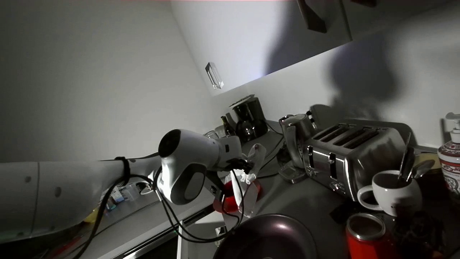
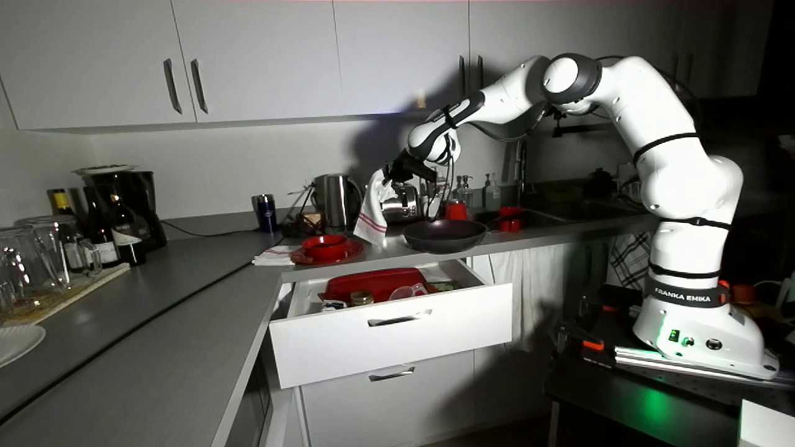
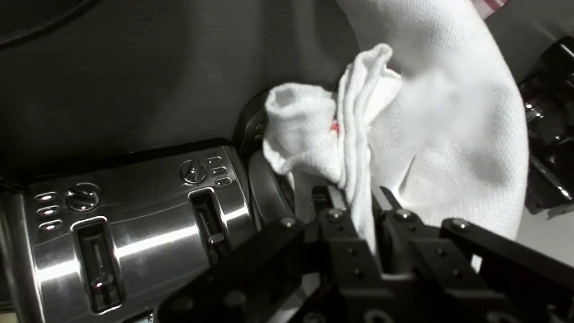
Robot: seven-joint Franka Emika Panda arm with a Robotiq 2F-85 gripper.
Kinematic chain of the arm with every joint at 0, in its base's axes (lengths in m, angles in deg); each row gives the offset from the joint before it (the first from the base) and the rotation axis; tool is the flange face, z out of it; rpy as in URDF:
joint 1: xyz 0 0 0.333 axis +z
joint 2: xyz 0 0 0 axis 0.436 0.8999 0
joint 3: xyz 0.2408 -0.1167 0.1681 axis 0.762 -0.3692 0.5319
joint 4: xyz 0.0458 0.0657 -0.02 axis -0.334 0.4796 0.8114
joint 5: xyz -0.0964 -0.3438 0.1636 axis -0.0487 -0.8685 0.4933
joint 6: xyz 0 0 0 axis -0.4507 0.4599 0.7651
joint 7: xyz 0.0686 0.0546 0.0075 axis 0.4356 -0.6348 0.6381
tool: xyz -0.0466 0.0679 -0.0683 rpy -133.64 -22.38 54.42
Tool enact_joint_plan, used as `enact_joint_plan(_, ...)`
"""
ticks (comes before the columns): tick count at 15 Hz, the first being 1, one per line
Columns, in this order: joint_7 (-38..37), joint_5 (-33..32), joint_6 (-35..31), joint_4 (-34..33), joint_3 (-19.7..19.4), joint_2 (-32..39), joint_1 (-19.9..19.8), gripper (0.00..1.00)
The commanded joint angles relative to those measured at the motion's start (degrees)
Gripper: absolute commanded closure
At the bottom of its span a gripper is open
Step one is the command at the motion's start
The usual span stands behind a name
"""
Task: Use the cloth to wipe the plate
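My gripper (image 3: 356, 199) is shut on a white cloth (image 3: 439, 170), with folds pinched between its fingers. In an exterior view, the cloth (image 2: 374, 208) hangs from the gripper (image 2: 390, 174), red stripes near its lower end. It is beside a red plate (image 2: 355, 252) with a red bowl (image 2: 326, 247) on it. I cannot tell whether the cloth touches the plate. In an exterior view, the cloth (image 1: 245, 189) hangs in front of the red dishes and partly hides them. The plate is not clearly visible in the wrist view.
A frying pan (image 2: 444, 236) lies right of the plate. A toaster (image 1: 354, 154) and kettle (image 2: 335, 202) stand behind. An open drawer (image 2: 391, 329) juts out below. A second folded cloth (image 2: 276, 256) lies left of the plate. A white plate (image 2: 18, 343) is far left.
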Motion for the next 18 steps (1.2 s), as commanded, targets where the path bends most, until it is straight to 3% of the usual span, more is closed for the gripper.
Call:
enact_joint_plan(1, -4.4, 1.9, 4.8, -12.7, -8.7, 7.5, 7.3, 0.93)
enact_joint_plan(6, -10.8, 1.8, 11.4, -24.3, -15.1, 15.3, 10.7, 0.93)
enact_joint_plan(14, -14.3, 1.6, 17.9, -35.3, -16.2, 22.4, 10.9, 0.89)
enact_joint_plan(15, -14.2, 1.6, 18.6, -36.3, -16.1, 22.9, 10.8, 0.61)
enact_joint_plan(16, -14.4, 1.6, 19.4, -36.9, -16.0, 23.2, 10.8, 0.60)
enact_joint_plan(18, -14.6, 1.6, 20.4, -38.2, -15.9, 23.7, 10.7, 0.46)
